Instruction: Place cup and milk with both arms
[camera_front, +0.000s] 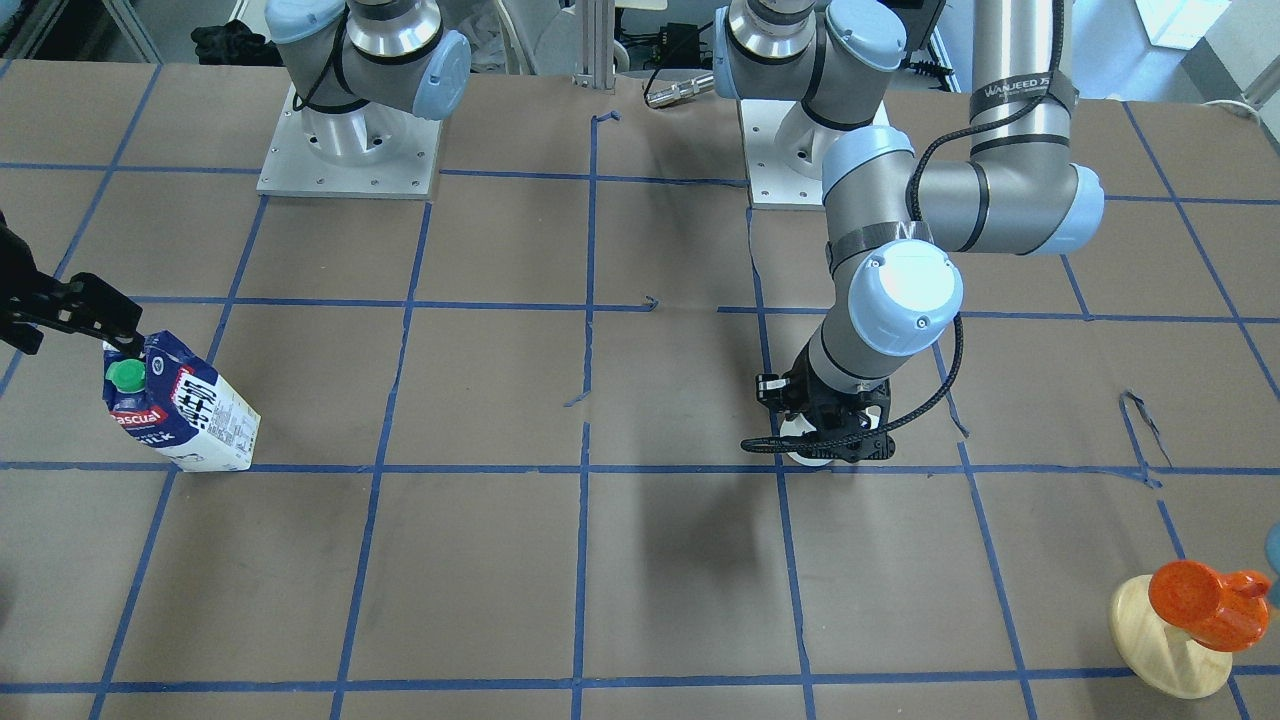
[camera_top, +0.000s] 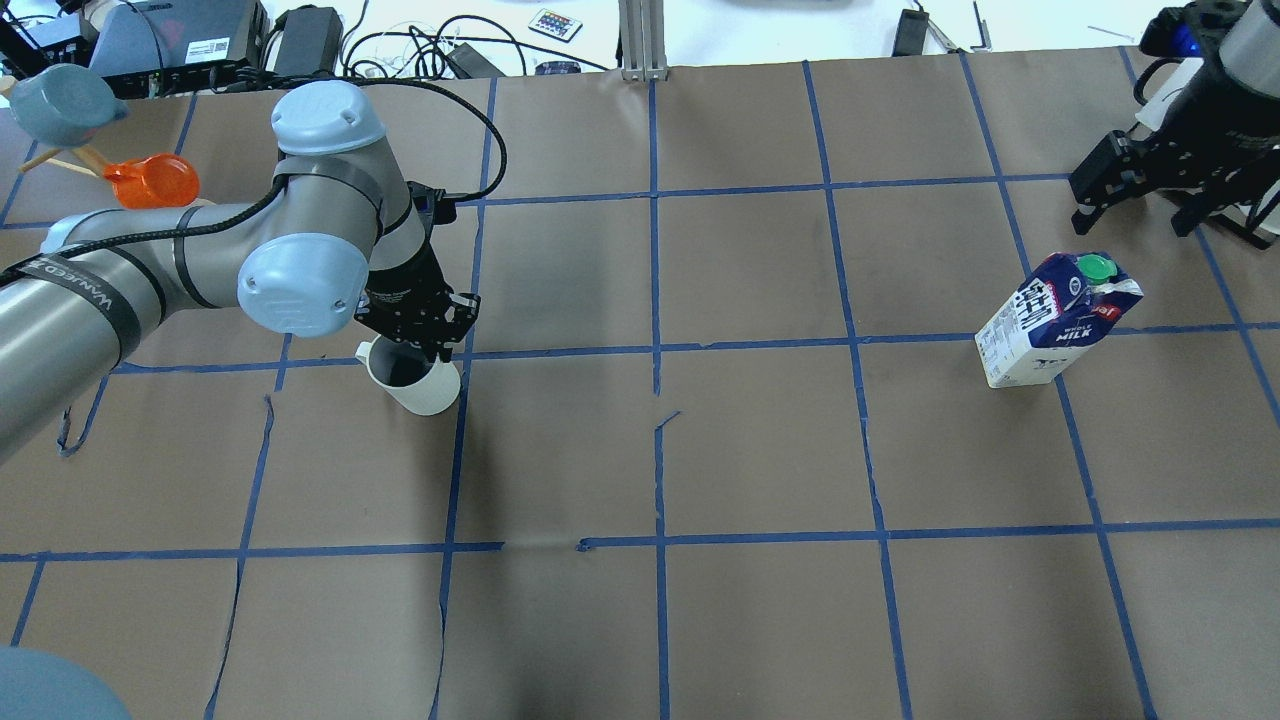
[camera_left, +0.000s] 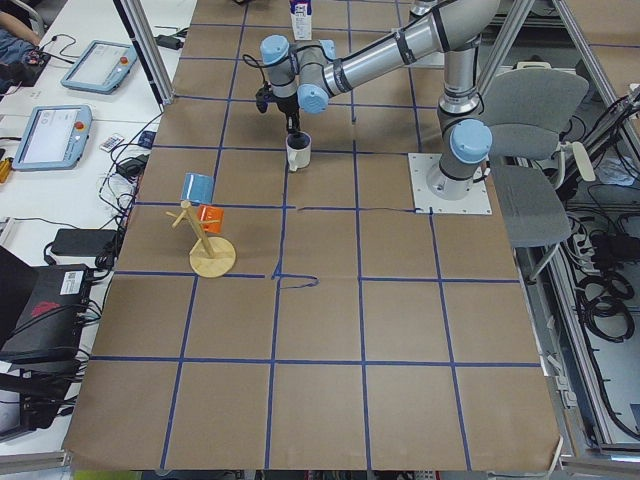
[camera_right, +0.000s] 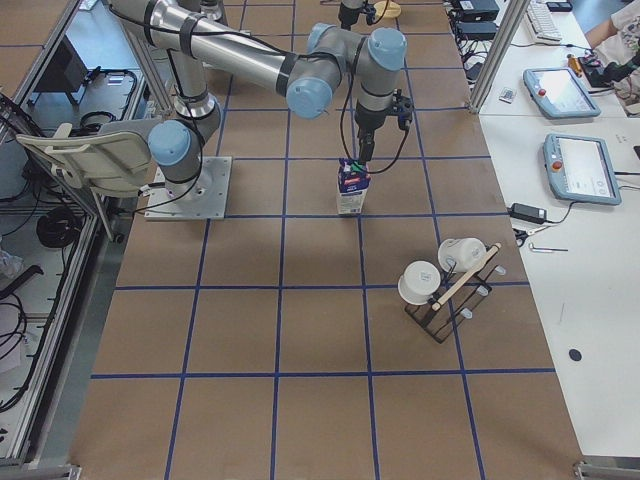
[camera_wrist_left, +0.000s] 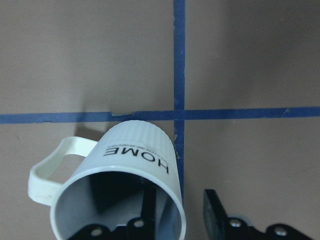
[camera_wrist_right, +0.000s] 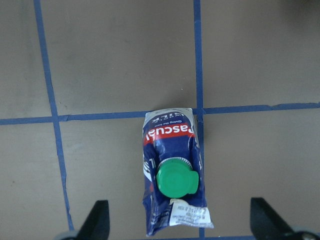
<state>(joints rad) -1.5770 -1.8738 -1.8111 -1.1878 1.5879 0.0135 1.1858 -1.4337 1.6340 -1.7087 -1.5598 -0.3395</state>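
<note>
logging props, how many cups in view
5: the white cup at the left gripper, blue cup and orange cup on the wooden stand, two white cups on the dark rack; more may be hidden.

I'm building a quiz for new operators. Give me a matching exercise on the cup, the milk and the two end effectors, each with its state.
1 cup
2 milk
3 left end effector
4 right end effector

A open over the milk
B one finger inside the cup
C green cap
D dark inside

Pairs: 1-D, 2-C, 3-B, 4-A
</note>
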